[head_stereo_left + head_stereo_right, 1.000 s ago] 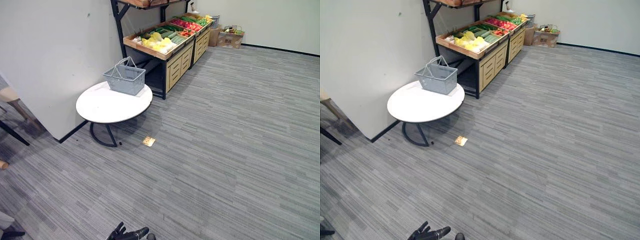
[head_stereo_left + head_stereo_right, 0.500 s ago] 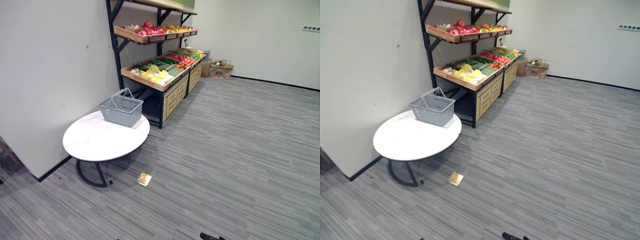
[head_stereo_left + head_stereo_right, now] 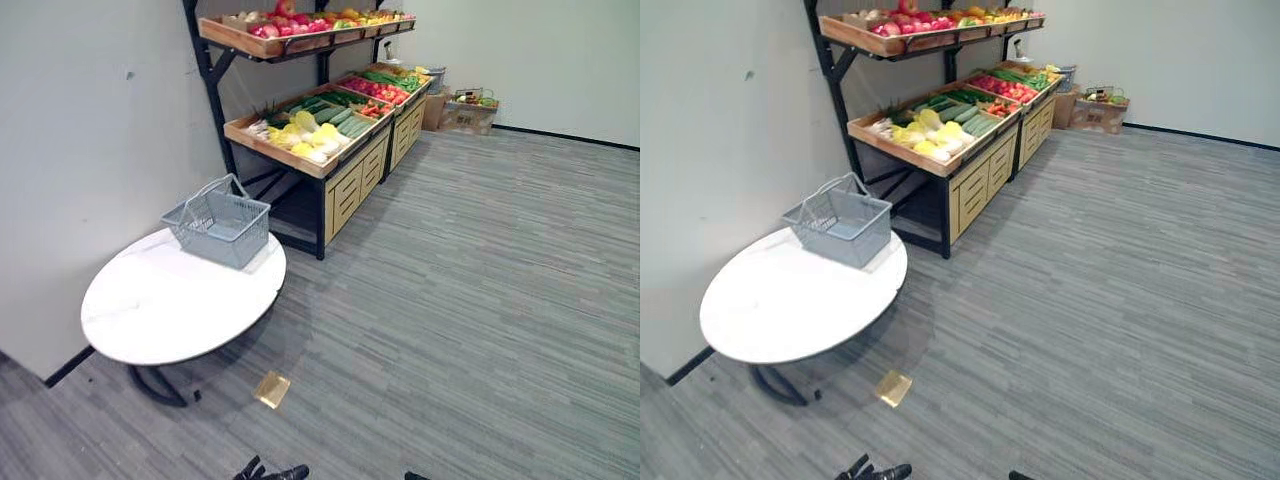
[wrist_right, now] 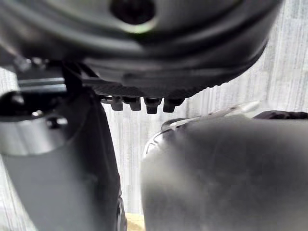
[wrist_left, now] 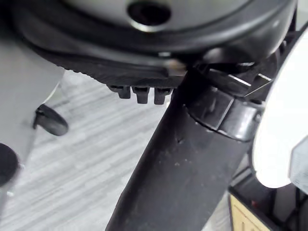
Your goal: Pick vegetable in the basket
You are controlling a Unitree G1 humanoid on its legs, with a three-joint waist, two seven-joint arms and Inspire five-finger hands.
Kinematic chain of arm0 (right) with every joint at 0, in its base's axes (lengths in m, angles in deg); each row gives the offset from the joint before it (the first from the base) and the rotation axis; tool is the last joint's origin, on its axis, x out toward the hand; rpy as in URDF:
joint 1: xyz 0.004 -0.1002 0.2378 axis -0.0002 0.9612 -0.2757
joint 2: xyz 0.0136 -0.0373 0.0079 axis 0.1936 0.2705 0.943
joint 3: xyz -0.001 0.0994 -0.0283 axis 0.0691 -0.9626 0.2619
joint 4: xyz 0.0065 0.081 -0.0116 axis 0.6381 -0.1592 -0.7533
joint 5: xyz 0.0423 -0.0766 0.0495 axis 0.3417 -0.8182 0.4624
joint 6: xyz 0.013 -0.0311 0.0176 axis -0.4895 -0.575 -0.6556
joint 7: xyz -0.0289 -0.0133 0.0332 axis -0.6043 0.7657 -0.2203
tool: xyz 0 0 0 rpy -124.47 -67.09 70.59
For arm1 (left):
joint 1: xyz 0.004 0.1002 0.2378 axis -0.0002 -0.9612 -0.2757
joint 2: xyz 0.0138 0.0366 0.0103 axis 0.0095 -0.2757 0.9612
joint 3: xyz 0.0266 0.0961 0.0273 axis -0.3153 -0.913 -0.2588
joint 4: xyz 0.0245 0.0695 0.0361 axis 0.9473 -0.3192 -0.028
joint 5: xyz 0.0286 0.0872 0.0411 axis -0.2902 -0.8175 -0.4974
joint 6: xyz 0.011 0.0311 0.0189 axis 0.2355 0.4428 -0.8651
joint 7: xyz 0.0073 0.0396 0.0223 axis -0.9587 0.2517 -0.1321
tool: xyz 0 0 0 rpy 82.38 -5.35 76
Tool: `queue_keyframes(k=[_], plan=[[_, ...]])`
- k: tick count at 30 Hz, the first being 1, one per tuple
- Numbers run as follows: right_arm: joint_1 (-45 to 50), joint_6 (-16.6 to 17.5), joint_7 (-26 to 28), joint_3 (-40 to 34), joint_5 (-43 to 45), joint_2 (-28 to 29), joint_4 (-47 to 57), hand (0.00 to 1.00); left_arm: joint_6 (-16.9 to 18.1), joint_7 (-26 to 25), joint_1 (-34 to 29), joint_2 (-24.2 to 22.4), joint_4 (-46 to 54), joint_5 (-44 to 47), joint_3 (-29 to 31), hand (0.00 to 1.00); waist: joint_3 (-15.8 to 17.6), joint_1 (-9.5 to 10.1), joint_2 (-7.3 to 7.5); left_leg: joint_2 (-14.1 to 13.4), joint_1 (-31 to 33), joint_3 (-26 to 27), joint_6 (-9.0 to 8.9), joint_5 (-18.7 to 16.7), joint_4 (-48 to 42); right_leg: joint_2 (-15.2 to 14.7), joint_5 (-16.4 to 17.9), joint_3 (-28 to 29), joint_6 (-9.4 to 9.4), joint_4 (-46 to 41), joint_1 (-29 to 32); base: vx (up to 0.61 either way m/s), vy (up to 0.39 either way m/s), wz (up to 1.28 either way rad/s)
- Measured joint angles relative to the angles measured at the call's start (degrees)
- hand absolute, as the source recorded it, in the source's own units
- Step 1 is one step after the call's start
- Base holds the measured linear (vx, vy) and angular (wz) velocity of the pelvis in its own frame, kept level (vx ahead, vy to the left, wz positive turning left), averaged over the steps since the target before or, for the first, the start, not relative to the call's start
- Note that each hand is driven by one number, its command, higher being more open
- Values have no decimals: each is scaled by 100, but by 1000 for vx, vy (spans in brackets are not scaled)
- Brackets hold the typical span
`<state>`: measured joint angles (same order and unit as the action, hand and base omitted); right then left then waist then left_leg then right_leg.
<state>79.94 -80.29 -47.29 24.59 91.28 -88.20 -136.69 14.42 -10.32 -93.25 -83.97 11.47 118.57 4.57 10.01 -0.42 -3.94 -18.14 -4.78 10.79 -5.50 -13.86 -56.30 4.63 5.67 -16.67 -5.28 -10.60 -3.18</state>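
A grey wire basket [image 3: 218,222] with its handles up stands at the far edge of a round white table [image 3: 150,315]; I cannot see anything inside it. Behind it, a wooden crate on a black rack holds yellow vegetables [image 3: 300,135], green cucumbers [image 3: 340,112] and red ones [image 3: 375,88]. My left hand [image 3: 268,471] hangs low at the bottom edge, clear of the table, open and holding nothing. A tip of my right hand [image 3: 415,476] peeks in beside it; in its wrist view the fingers [image 4: 144,103] point straight out, with nothing in them.
An upper shelf [image 3: 290,25] carries red and orange fruit. The rack has pale wooden drawers [image 3: 345,190]. A cardboard box [image 3: 468,112] sits by the far wall. A brass floor plate [image 3: 271,389] lies near the table's black foot. Grey carpet stretches to the right.
The camera has moved: table, basket and rack sit closer and further left than before. My left hand shows at the bottom edge again, still holding nothing.
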Motion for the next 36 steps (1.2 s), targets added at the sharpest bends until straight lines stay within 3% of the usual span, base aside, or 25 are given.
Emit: queue_keyframes(k=[2,5,6,7,8,9,10,11,13,14,15,16,17,20,21,23,24,26,28,30,32,33,34,35,36], plan=[[95,15,-56,39,4,40,-54,100,97,12,-27,-19,98,102,144,100,7,42,126,91,299,393,36,-283,344,-65,15,96,54,366,-529,422,-52,-19],[85,139,-55,39,3,86,-19,100,213,87,-17,-53,182,113,139,100,16,63,173,529,974,606,104,-396,2145,-299,105,238,230,675,-841,347,50,-21],[90,145,-50,43,6,100,-13,100,240,88,-12,-85,209,115,139,100,25,74,207,835,1102,573,149,-142,3184,-460,172,249,339,740,-927,289,122,-7],[102,146,-51,52,7,123,-14,100,225,85,-14,-59,231,124,138,100,20,144,242,1114,1186,464,163,480,4061,-612,225,290,439,822,-1012,308,136,-12],[108,150,-35,87,17,128,-10,100,221,83,-30,-54,223,124,137,100,-2,198,251,1218,1217,382,134,757,4345,-665,241,346,497,856,-1053,386,147,-15],[108,189,10,299,100,105,16,100,227,74,-49,-63,217,125,133,100,-21,285,219,1281,1400,257,112,1206,4482,-691,262,384,593,985,-1092,424,151,-11],[87,249,16,406,101,89,16,100,230,56,-56,-60,151,127,138,100,-37,352,205,1321,1465,231,410,1688,4501,-728,329,387,708,1010,-1110,514,173,6],[62,290,14,426,101,100,15,100,214,34,-41,4,132,122,128,100,-7,350,272,1392,1427,252,560,1698,4461,-793,326,373,736,1011,-1141,407,141,21],[-41,340,33,545,103,239,18,100,156,-1,-122,143,-26,207,249,100,103,357,391,1239,1664,625,793,1240,3383,-828,-124,607,1113,951,-1438,406,219,14],[8,372,56,563,113,269,25,100,152,-10,-166,195,-26,236,318,100,46,365,455,1287,1671,688,663,1092,3409,-923,-119,665,1126,884,-1494,322,274,3],[150,398,95,565,130,224,88,100,167,-51,-304,169,-30,231,240,100,-132,334,372,1348,1391,746,820,1535,4136,-912,-61,652,1200,640,-1595,109,193,-3],[211,428,92,568,131,201,89,100,174,-56,-394,164,-34,231,163,100,-201,345,321,1364,1262,812,1031,1380,4239,-950,88,656,1319,387,-1621,233,281,-9],[250,514,93,561,97,258,129,100,145,-70,-488,197,-83,285,154,100,-308,340,511,1722,923,930,975,1091,4339,-1434,467,653,1458,-682,-1380,240,257,-9],[300,574,118,473,85,195,249,100,137,-93,-508,237,-148,216,117,100,-453,304,584,2131,612,904,1087,792,4450,-2039,358,628,1321,-2947,-560,261,212,15],[294,611,150,429,90,199,273,100,146,-116,-490,298,-151,118,105,100,-482,309,708,2341,353,834,1153,666,4514,-2381,222,538,1210,-3922,-226,247,119,30],[298,632,149,390,95,180,282,100,162,-158,-496,300,-150,118,95,100,-454,311,718,2409,-24,712,1185,591,4634,-2521,265,238,1177,-4389,-165,378,133,27],[301,646,152,368,89,144,287,100,155,-213,-555,297,-150,140,10,100,-440,303,677,2395,-420,606,1099,536,4903,-2519,464,-62,1081,-4517,-65,373,102,21],[284,683,174,243,87,150,302,100,140,-245,-560,317,-150,197,-101,100,-428,292,654,2341,-677,532,1044,526,5133,-2442,753,-296,1073,-4405,199,259,47,17],[185,702,180,184,87,157,342,100,90,-244,-509,290,-148,200,-179,100,-374,207,525,2066,-880,380,884,433,5270,-1982,1114,-486,1060,-3461,666,279,-45,29],[183,740,185,209,87,187,416,100,91,-224,-415,281,-130,208,-356,100,-381,168,422,1812,-863,198,748,377,5319,-1498,1033,-341,1110,-2198,1050,311,-146,55],[194,736,186,225,78,217,364,100,89,-198,-279,252,-125,249,-393,100,-319,134,357,1606,-906,-93,645,323,5308,-1096,483,199,1074,-794,1292,335,-229,82],[216,713,187,262,84,245,334,100,93,-165,-210,216,-117,307,-412,100,-292,71,343,1494,-895,-353,534,256,5308,-915,-127,701,1167,85,1380,330,-262,85],[204,629,219,239,96,251,330,100,104,-146,-180,219,-105,309,-437,100,-266,52,391,1499,-894,-457,476,222,5306,-911,-399,986,1268,369,1451,524,-456,136],[208,505,243,245,94,267,201,100,85,-99,-115,302,-108,302,-496,100,-129,17,565,1467,-1048,-862,245,68,5294,-962,-1345,1438,1336,562,1380,466,-427,130],[235,477,273,83,105,248,183,100,84,-88,-92,196,-99,302,-498,100,-98,-9,410,1308,-1075,-1004,153,25,5277,-819,-1256,1351,1099,396,1319,466,-427,116]])
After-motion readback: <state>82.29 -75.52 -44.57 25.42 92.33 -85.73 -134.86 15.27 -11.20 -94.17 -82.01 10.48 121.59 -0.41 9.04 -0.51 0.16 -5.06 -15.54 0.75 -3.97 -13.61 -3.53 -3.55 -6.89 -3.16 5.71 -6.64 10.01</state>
